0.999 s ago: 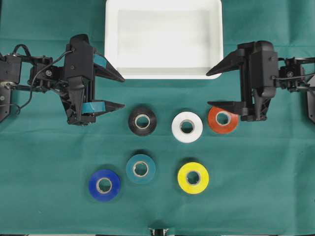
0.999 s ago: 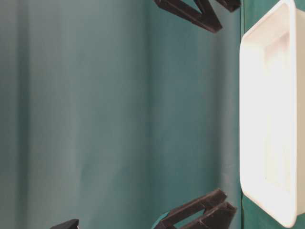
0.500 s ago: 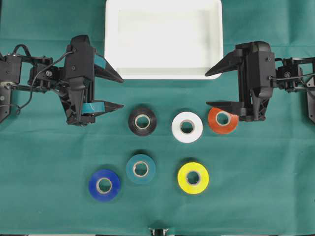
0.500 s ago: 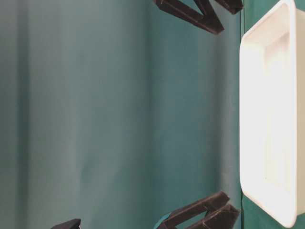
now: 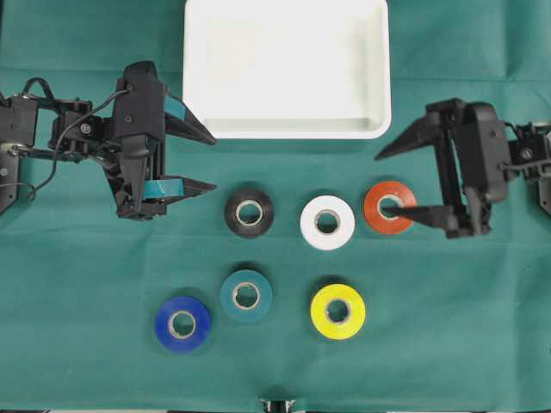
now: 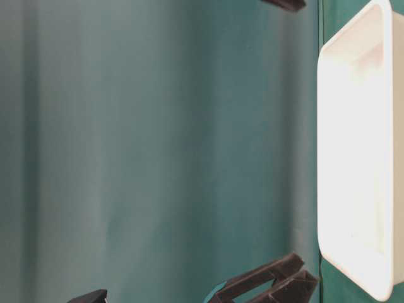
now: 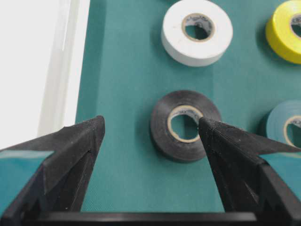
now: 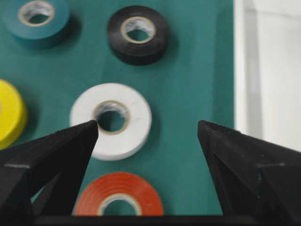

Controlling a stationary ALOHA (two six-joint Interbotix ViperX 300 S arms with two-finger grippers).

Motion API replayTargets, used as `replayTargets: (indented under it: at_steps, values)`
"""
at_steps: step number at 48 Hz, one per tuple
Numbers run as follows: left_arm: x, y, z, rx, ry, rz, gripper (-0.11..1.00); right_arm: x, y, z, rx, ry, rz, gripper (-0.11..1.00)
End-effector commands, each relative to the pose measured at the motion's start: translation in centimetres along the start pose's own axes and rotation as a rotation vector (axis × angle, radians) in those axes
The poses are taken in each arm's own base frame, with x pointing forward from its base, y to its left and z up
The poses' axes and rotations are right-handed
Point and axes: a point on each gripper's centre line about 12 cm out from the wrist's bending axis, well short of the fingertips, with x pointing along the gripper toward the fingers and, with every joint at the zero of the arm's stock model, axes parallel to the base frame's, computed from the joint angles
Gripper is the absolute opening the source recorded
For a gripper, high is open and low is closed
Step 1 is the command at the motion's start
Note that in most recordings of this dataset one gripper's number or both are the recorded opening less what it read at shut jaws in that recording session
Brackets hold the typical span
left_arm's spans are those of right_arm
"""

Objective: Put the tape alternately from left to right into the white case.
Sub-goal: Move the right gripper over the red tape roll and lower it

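Six tape rolls lie flat on the green cloth in front of the white case (image 5: 196, 69): black (image 5: 249, 212), white (image 5: 327, 222), red-orange (image 5: 389, 206), teal (image 5: 246, 295), blue (image 5: 182, 323), yellow (image 5: 337, 311). My left gripper (image 5: 213, 161) is open and holds nothing, left of the black roll (image 7: 186, 125), which lies ahead of its jaws (image 7: 150, 125). My right gripper (image 5: 385, 183) is open too, and one finger's tip lies over the red-orange roll's core. In the right wrist view the red-orange roll (image 8: 118, 197) sits low between the fingers of the right gripper (image 8: 148, 125), with the white roll (image 8: 111, 120) beyond.
The case (image 6: 353, 145) has nothing inside and stands at the back middle; its rim (image 7: 70, 66) shows beside each gripper (image 8: 240, 66). Green cloth covers the table. Open cloth lies at the front left and front right corners.
The right gripper has drawn back to the right and toward the table's front, tilting, so its lower finger now crosses the red-orange roll. The left gripper has not moved.
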Motion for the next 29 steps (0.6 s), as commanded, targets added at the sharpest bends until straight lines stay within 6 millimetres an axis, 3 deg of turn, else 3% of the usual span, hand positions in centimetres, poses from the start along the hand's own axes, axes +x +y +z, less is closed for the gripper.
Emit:
replayTargets:
  at_steps: [1, 29]
  values:
    - [-0.2, -0.2, 1.2, -0.002, -0.036, -0.005, 0.87, -0.5, 0.7, 0.4, 0.001, -0.027, 0.023, 0.78]
    - [-0.2, -0.2, 1.1, -0.003, -0.033, -0.006, 0.87, -1.4, 0.9, -1.4, 0.024, 0.070, 0.026, 0.78]
